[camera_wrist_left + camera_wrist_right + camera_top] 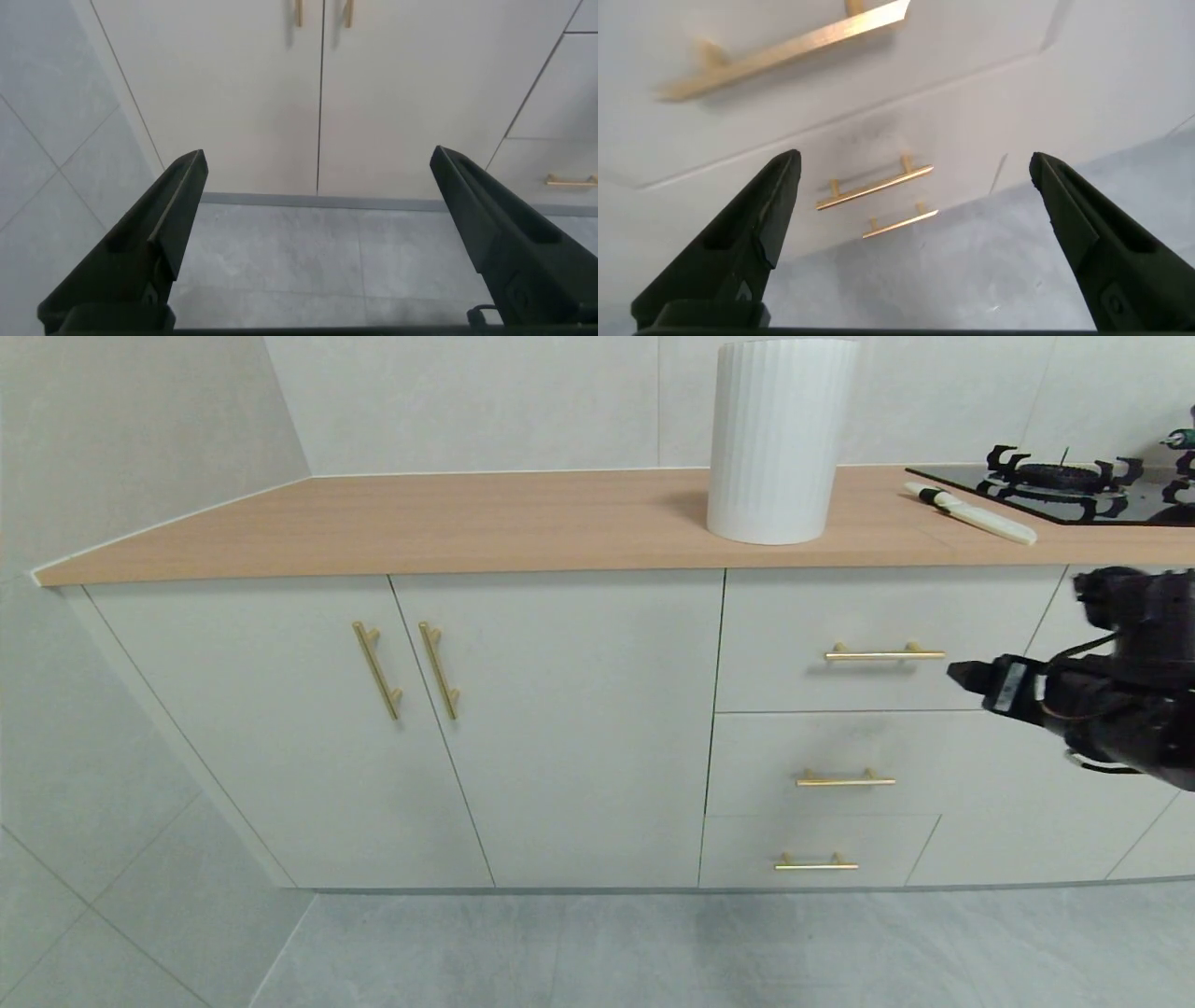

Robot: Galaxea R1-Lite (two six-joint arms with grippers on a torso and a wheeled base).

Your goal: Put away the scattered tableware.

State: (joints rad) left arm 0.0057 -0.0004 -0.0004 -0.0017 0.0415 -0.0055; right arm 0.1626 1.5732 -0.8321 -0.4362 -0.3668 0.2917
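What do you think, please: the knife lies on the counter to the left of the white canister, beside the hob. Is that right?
Not quite. The knife lies on the counter to the right of the white canister, not the left, beside the hob. The head view shows it.

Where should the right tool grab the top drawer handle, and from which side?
Likely mid-bar on the top drawer handle, between its two posts, coming straight at the drawer front. The bar lies level and stands off that front, so the open right tool can close above and below it.
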